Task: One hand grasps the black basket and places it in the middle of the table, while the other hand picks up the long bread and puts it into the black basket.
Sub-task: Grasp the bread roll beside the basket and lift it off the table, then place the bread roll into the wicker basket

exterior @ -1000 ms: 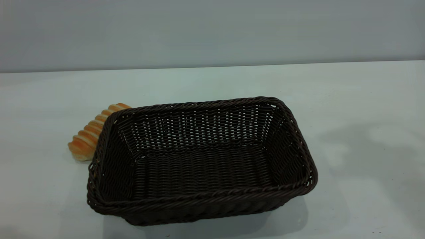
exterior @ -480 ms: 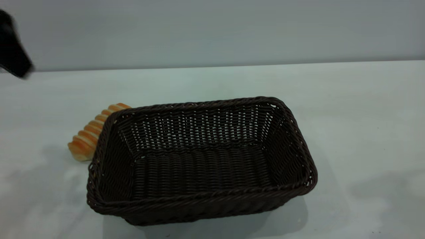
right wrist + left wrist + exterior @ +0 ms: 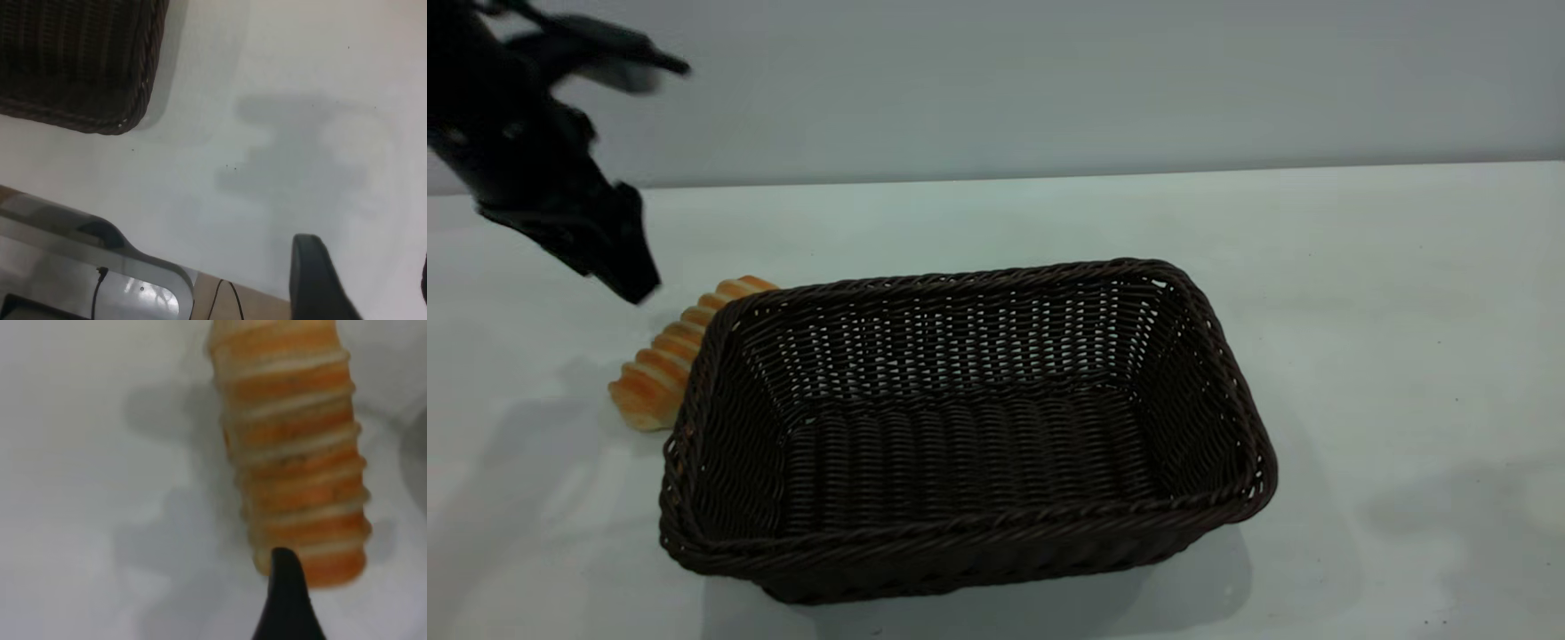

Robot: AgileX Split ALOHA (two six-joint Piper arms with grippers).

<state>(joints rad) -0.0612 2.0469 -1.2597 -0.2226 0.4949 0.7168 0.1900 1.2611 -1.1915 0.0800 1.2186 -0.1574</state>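
Woven black basket (image 3: 969, 427) empty; long bread (image 3: 667, 356) outside.

Long bread (image 3: 665, 366) left of black basket (image 3: 969, 542)

The left gripper (image 3: 645, 178) hangs in the air at the far left, its black arm sloping down toward the right, fingers spread wide apart. The right gripper (image 3: 373, 280) shows parted fingertips.
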